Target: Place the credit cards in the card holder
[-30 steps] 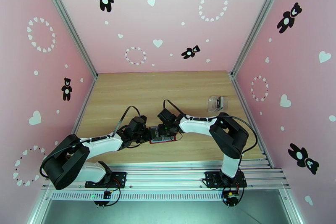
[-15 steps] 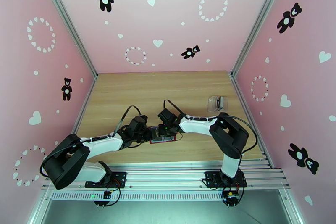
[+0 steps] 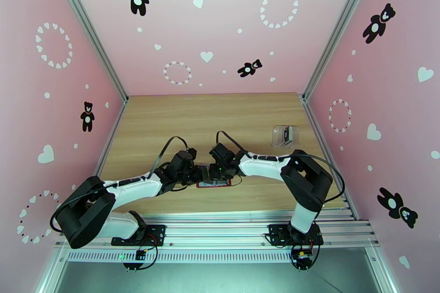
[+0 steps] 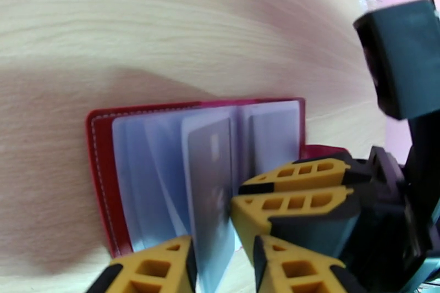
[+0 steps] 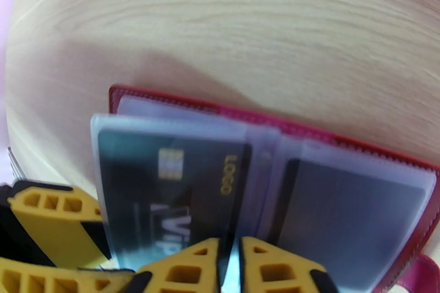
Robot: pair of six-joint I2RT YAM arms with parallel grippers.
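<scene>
Red holder looks floppy; left gripper is open around a slick sleeve, right gripper nearly closed, grip unclear. Thin stiff card: take its short edge.

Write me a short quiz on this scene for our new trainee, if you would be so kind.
1. True or false: the red card holder lies shut on the table.
2. The dark card with the gold chip is: A) on the bare table; B) inside a clear sleeve; C) under the holder.
3. In the overhead view, on which arm's side does the clear box stand?
Key: 1 false, it lies open; 2 B; 3 the right arm.
</scene>
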